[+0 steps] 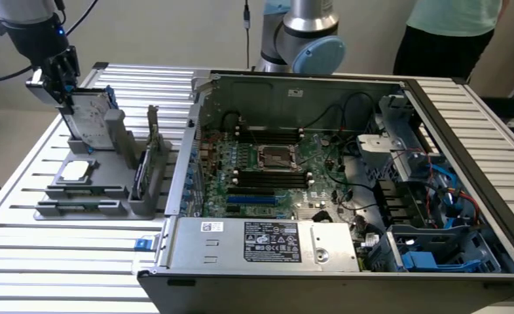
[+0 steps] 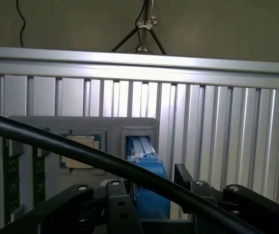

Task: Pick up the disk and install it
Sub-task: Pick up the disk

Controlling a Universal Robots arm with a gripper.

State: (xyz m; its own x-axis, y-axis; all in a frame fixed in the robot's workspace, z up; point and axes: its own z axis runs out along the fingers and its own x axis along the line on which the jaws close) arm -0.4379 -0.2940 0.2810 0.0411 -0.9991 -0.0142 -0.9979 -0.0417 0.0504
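Black cable (image 2: 22, 134) right across my lens, and beyond it my hand (image 2: 149, 187) straddles the disk (image 2: 146, 158), which stands upright in the grey holder (image 1: 108, 196) on the counter (image 1: 29, 261). The disk is not clamped. A crooked pull could jam it in its slot. Count: one disk, one chip (image 2: 81, 144), one open case (image 1: 300, 91).

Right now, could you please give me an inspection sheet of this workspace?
Surface: slatted metal table, with a grey holder on it.
Job's things: disk standing upright in the holder; open computer case beside the holder.
Clutter: small square chip lying on the holder.
Grippers: end effector at the disk's top edge.
Cables: black cable crossing the wrist view; blue and red cables inside the case.
Surroundings: person standing behind the table; tripod.
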